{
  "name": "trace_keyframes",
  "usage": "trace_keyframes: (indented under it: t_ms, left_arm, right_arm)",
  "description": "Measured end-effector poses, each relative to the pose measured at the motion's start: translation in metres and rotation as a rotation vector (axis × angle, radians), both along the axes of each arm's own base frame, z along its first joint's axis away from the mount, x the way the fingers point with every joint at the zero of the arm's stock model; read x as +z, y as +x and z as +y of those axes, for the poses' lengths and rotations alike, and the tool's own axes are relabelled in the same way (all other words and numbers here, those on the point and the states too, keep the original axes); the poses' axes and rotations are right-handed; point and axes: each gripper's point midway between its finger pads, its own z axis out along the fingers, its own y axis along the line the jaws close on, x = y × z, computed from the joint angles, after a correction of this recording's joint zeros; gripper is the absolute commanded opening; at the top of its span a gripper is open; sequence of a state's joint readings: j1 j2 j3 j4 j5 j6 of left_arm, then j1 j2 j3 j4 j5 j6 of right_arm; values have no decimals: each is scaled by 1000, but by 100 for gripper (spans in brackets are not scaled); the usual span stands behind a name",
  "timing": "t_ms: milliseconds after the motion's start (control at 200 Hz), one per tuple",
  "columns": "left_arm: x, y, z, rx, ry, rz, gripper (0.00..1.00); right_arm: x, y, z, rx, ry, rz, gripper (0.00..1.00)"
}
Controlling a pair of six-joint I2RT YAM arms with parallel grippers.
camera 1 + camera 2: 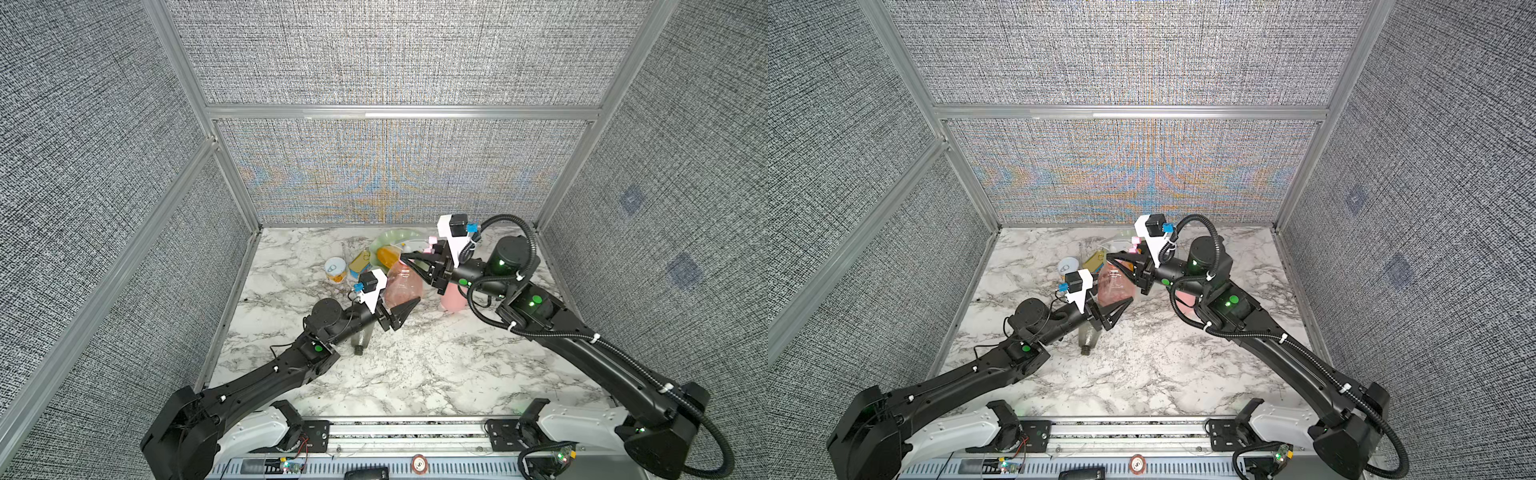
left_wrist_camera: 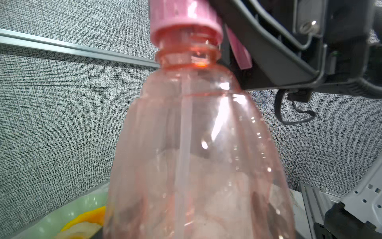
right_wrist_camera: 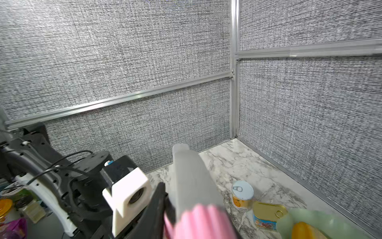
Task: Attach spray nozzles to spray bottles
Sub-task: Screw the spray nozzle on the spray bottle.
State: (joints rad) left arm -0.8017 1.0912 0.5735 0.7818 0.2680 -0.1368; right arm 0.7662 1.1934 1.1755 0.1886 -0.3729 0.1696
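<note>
The step in hand was screwing the grey-and-pink plastic trigger spray nozzle (image 3: 190, 175) onto the clear pink translucent pear-shaped plastic bottle (image 2: 196, 155). The clear pink bottle was held up off the white marble-patterned counter (image 1: 415, 374), toward the back. Judging by both top views, the left tool (image 1: 405, 308) was closed partway around the bottle's lower body, though its fingers were out of sight in the left wrist view. The right tool (image 1: 409, 262) was nearly closed, pinching the nozzle at the bottle's mouth.

The nozzle's ribbed pink collar (image 2: 182, 22) sat over the neck, yet a ring of thread (image 2: 186, 55) showed below it, so it looked only partly wound on. The thin pale dip tube (image 2: 184, 134) ran down inside the glossy, thin-walled body.

The next move probably called for more turns of the collar while the bottle was kept from spinning. The slick, flexible wall might dent or slip under a hard squeeze.

A smoky grey translucent bottle (image 1: 360, 337) lay on its side under the left arm. An opaque pastel pink bottle (image 1: 452, 298) stood behind the right arm, its top hidden.
</note>
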Motion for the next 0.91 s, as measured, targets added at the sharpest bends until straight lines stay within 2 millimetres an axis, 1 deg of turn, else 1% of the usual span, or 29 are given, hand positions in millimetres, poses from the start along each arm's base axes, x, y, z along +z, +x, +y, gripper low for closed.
trace_keyframes:
  t_ms: [270,530,780,905]
  left_arm:
    - [-4,10,10,89,19,-7,74]
    - [-4,22,18,173,23,-9,74]
    - [-12,29,22,224,57,-10,74]
    - [-14,32,24,248,66,-16,74]
  right_arm:
    - [-5,9,8,-223,39,-11,0]
    - [-7,19,19,-441,20,-24,0]
    - [-14,25,19,-600,14,2,0]
    - [-14,28,21,-650,5,10,5]
